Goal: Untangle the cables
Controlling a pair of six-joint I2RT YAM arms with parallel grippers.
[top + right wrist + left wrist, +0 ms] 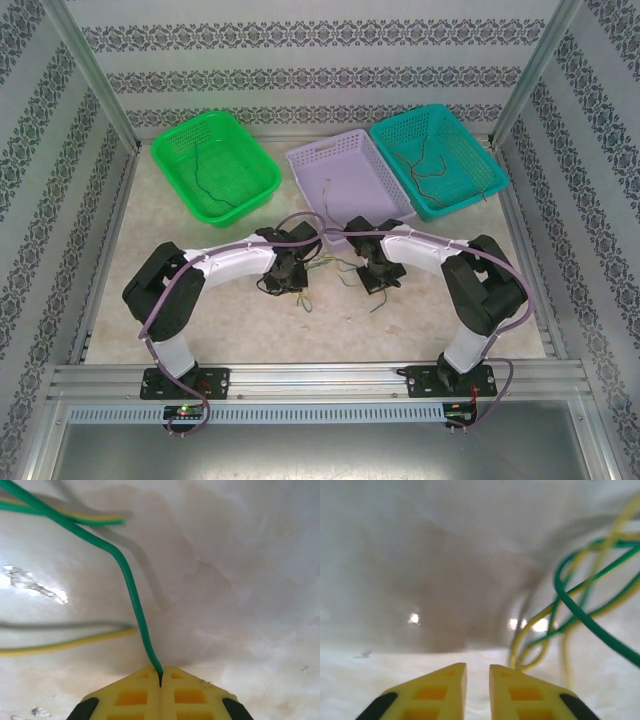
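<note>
**Both grippers down at the tangle; right one has a green strand**

Table: pale, mottled top. The loose cables lie at its centre, a small knot of green and yellow strands between the two arm heads.

The left gripper is at 9 o'clock of the knot, low over the table. Seen from its wrist, the yellow fingers are nearly together. A narrow slit is left between the tips, with nothing in it. A yellow loop comes down just beside the right-hand tip, at 1 o'clock from it. I cannot tell whether it touches. More green and yellow loops cross at 2 to 3 o'clock of that view, blurred.

The right gripper is at 3 o'clock of the knot. Its tips are pressed together and pinch a green cable, which leaves the seam and runs up toward 11 o'clock. A yellow strand lies on the table at 9 o'clock in that view, apart from the fingers.

Three baskets stand in a row on the far side of the table:
- The green basket is at 11 o'clock, with a dark strand in it.
- The lavender basket is at 12.
- The teal basket is at 1, with another thin wire in it.

Both wires are too fine to call a colour.
</note>
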